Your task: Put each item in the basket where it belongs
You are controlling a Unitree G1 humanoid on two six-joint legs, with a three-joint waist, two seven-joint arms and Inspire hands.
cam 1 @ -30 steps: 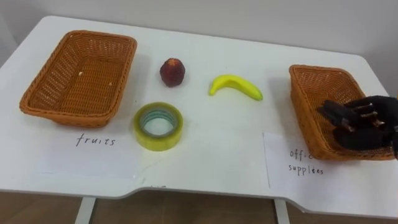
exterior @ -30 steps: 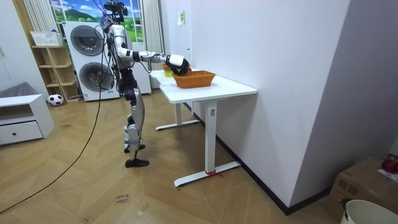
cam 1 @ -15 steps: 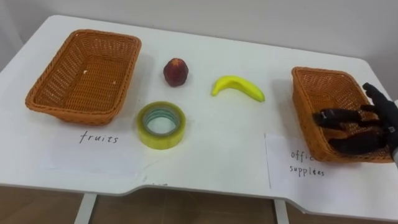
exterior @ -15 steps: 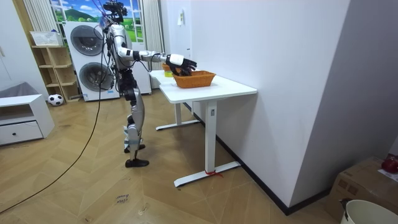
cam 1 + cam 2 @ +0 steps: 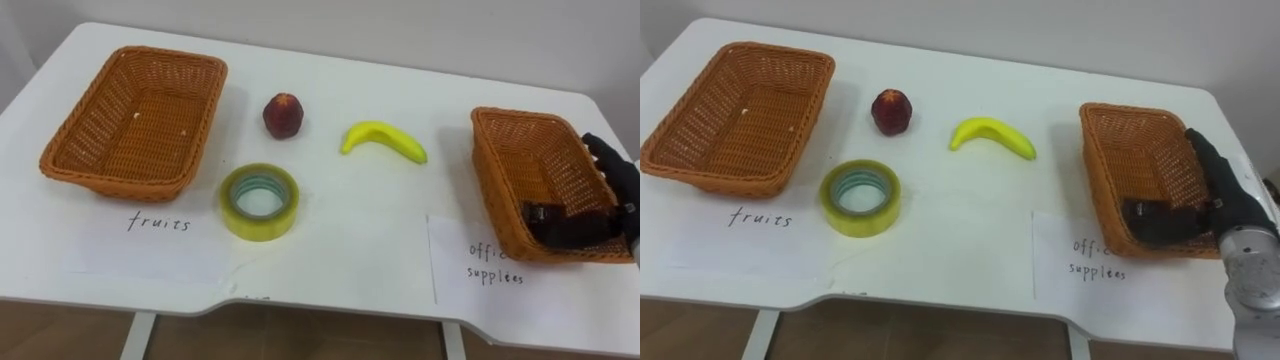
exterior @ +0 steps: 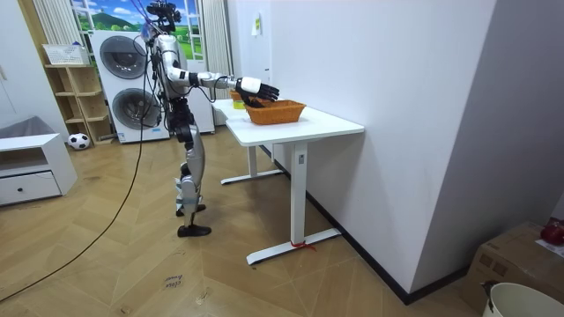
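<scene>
A black oblong thing lies in the right wicker basket, against its near wall. My right hand hovers over that basket's right side, open, fingers straight and pointing away from me; I cannot tell whether it touches the black thing. On the table between the baskets lie a dark red fruit, a yellow banana and a roll of yellow tape. The left wicker basket holds nothing. In the room view I stand at the table's long front side with the right hand stretched over the basket.
A paper label reading "fruits" lies before the left basket, and one reading "office supplies" before the right one. The white table's front edge is close below the labels. A white wall stands behind the table.
My right hand went from curled round the black thing to straight fingers. The black thing now lies in the right basket.
</scene>
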